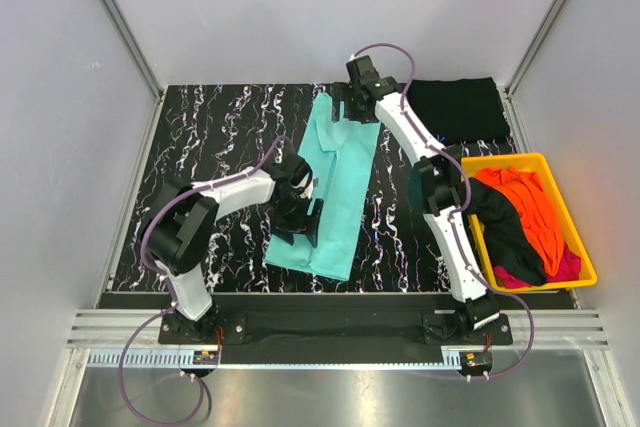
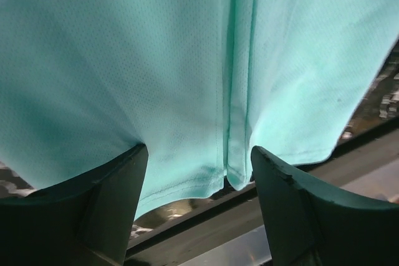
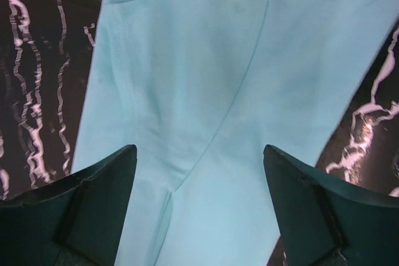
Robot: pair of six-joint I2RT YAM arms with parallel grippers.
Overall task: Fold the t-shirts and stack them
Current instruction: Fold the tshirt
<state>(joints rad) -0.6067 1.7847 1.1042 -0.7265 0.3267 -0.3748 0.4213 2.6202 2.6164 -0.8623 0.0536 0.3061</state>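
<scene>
A light teal t-shirt (image 1: 338, 187) lies folded into a long strip down the middle of the table. My left gripper (image 1: 303, 209) is open over its near left part; in the left wrist view (image 2: 199, 160) the hem edge lies between the fingers. My right gripper (image 1: 345, 107) is open above the shirt's far end, and the right wrist view shows teal cloth (image 3: 206, 110) between the fingers. A folded black t-shirt (image 1: 458, 109) lies at the far right. Orange (image 1: 525, 205), black (image 1: 505, 232) and magenta (image 1: 570, 267) shirts lie bunched in the bin.
A yellow plastic bin (image 1: 588, 247) stands at the right edge of the black marbled table (image 1: 215, 147). Metal frame walls surround the table on three sides. A metal rail (image 1: 330, 332) runs along the near edge.
</scene>
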